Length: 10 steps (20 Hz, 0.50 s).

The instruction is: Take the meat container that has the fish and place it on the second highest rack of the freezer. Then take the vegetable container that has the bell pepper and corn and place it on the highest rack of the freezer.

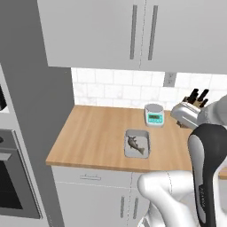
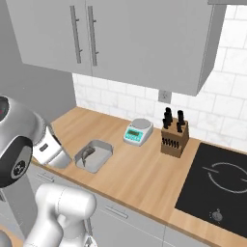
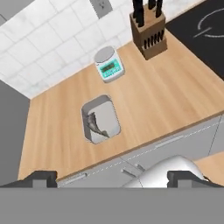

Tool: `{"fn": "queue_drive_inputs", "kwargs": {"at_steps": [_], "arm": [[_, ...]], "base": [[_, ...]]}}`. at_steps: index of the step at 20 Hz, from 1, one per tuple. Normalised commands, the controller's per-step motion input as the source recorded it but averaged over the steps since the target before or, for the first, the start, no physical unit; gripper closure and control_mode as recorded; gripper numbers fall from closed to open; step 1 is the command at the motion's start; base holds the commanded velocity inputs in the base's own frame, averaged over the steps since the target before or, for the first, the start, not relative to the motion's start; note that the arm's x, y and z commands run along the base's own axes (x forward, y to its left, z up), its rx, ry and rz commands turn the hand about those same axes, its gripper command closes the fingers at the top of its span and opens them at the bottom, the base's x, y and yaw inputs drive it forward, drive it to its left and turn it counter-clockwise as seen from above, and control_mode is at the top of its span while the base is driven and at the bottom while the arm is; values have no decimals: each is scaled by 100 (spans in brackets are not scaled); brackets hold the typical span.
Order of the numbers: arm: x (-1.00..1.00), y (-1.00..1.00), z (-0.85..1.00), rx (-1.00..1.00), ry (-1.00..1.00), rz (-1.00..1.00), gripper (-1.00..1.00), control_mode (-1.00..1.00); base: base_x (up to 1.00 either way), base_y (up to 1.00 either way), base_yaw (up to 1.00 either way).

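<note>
The meat container (image 1: pixel 137 133) is a shallow grey tray near the front edge of the wooden counter (image 1: pixel 93 133). The small grey-brown fish (image 1: pixel 136 145) lies inside it. The same tray (image 2: pixel 104 147) with its fish (image 2: pixel 87 154) shows in the right base view, just right of the robot's hand. From the hand view the tray (image 3: pixel 110 112) and the fish (image 3: pixel 96 125) lie below. My gripper (image 3: pixel 113 177) hangs open and empty, high above the counter's front edge, with its fingertips (image 3: pixel 41 177) far apart. The freezer, its racks and the vegetable container are out of view.
A small kitchen scale (image 1: pixel 154 114) stands behind the tray by the tiled wall. To its right stands a knife block (image 2: pixel 173 136), then a black cooktop (image 2: pixel 217 178). White wall cupboards (image 1: pixel 133 31) hang overhead. A grey tall unit with an oven (image 1: pixel 9 177) bounds the counter's left end.
</note>
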Motion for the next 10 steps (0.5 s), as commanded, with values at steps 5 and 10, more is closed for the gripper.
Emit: {"fn": "queue_drive_inputs", "kwargs": {"at_steps": [5,10], "arm": [[12,1,-84,0,5,3,-100,-100],[48,0,-100,0,8,2,-100,-100]], "base": [[0,0,0],[0,0,0]]}}
